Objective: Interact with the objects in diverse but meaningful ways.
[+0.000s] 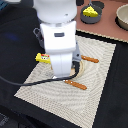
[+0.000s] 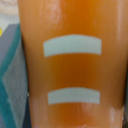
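A golden bread loaf [image 2: 72, 65] with two white slash marks fills the wrist view, very close to the camera. One of my fingers shows at the left edge there. In the exterior view my white arm [image 1: 59, 40] stands low over the beige placemat [image 1: 100, 95] and hides the gripper and the loaf. A yellow butter block [image 1: 42, 58] lies on the mat just to the exterior view's left of the arm. A yellow holed cheese wedge [image 1: 90, 11] sits in the grey saucepan [image 1: 90, 20] at the back. The tomato is out of view.
Two wooden-handled utensils lie on the mat, one [image 1: 90, 59] to the exterior view's right of the arm and one [image 1: 78, 85] in front of it. A beige bowl [image 1: 123, 18] stands at the back right. A black cable [image 1: 30, 82] crosses the mat.
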